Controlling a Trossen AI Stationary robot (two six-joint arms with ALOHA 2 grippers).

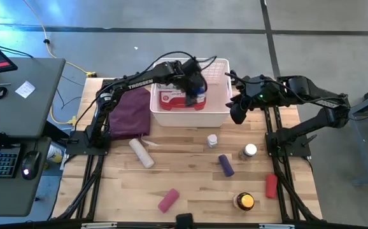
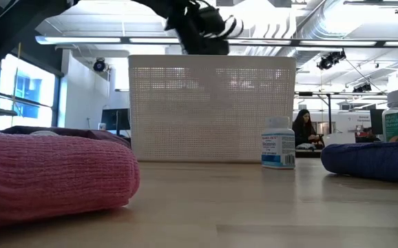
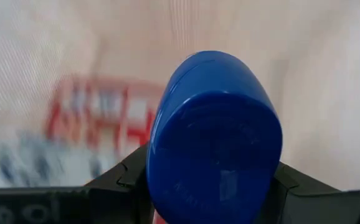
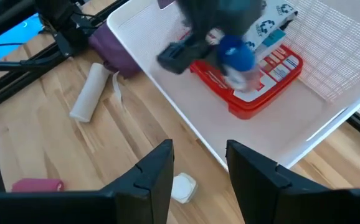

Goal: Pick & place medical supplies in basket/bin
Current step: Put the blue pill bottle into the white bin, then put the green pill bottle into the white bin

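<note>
Placing step: left gripper (image 1: 197, 86) over bin (image 1: 219, 117), jaws clenched on blue-capped bottle (image 3: 214, 140). Next: release inside. Right gripper (image 4: 198, 165) beside bin, jaws released.

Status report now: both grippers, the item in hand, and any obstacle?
Left gripper shut on blue-capped item, over white bin. Right gripper open, empty, beside bin. Red first-aid case lies below it in the bin.

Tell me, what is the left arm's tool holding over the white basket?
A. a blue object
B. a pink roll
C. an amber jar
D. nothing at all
A: the left tool is clamped on a blue object, held above the white basket, where a red first-aid case already lies.
</note>
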